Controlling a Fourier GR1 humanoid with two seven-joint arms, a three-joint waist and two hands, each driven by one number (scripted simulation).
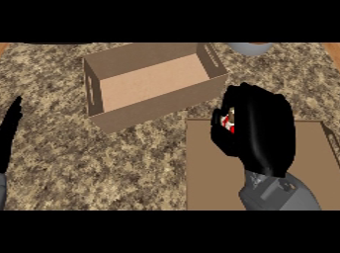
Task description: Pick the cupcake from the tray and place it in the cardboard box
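Note:
My right hand (pixel 260 131) hovers over the upper left part of the brown tray (pixel 209 178), fingers curled round the cupcake (pixel 231 121). Only a sliver of the cupcake shows between the fingers, red and white with a bit of brown. The open cardboard box (pixel 149 84) stands up and to the left of that hand, its near right corner close to the fingertips. Its inside is bare. My left hand (pixel 4 136) rests at the left edge, fingers straight and pointing up.
The counter top is speckled granite (pixel 70 163) with wooden strips at both far corners. A grey round object (pixel 249 47) shows partly at the top edge, right of the box.

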